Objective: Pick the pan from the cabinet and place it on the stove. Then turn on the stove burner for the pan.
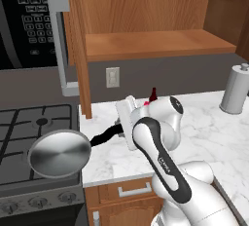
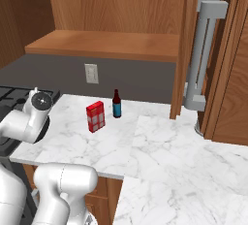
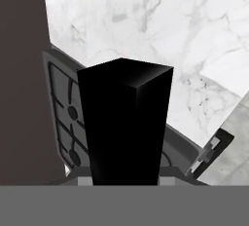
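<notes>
Silver-grey metal marks the pan [image 1: 60, 153] in the left base view, where its round bowl sits over the front right part of the stove [image 1: 29, 137], above the black grate, with the black handle [image 1: 104, 135] running right toward my gripper [image 1: 119, 125] at the counter edge. I hold it by the far end of the handle so the bowl reaches out over the grate while my arm stays above the marble counter [image 1: 194, 122]; whether the bowl already rests on the grate or hangs just above it I cannot tell. The cabinet [image 1: 146, 20] stands open above, its shelf bare, with one door [image 1: 78, 45] swung out toward the stove. Knobs [image 1: 38, 202] line the stove front below the pan, untouched as I judge it, so the burner step is not yet done. In the right base view my wrist leans over the left counter edge beside the stove corner [image 2: 9, 93]; a red box [image 2: 95, 116] and a dark bottle [image 2: 116, 104] stand well apart from it. In the hand view the black handle [image 3: 125, 122] rises straight from between my jaws, which are narrowed onto it and clamp it, with grate and burner heads [image 3: 73, 113] behind it.
</notes>
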Motion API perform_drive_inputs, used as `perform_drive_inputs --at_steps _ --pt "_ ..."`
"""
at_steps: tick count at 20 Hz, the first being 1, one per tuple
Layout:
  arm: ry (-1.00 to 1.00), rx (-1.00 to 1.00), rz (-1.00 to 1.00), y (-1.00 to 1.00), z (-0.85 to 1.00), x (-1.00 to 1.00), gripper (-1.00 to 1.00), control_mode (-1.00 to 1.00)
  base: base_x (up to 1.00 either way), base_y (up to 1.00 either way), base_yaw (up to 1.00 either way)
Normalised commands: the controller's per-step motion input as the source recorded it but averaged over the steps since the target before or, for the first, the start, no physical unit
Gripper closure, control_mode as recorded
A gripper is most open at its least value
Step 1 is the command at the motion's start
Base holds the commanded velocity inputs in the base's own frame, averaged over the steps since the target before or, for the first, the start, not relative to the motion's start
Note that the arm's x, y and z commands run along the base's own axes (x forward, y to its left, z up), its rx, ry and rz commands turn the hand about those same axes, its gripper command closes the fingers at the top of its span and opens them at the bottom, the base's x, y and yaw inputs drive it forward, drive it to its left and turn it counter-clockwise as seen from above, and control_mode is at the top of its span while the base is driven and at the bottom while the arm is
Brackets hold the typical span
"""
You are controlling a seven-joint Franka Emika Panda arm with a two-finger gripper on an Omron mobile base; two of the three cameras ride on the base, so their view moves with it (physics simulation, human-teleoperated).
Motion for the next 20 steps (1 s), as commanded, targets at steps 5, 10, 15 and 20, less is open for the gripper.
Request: perform_drive_inputs --at_steps 5,10,15,20 --pt "0.03 0.0 0.0 0.25 -0.03 0.09 1.0 -1.0 0.0 0.0 0.0" --pt "0.05 0.0 0.0 0.25 -0.02 0.12 1.0 -1.0 0.0 0.0 0.0" --pt "0.05 0.02 0.0 0.22 -0.04 0.07 1.0 -1.0 0.0 0.0 0.0" --pt "0.03 0.02 0.0 0.14 -0.05 0.05 1.0 -1.0 0.0 0.0 0.0"
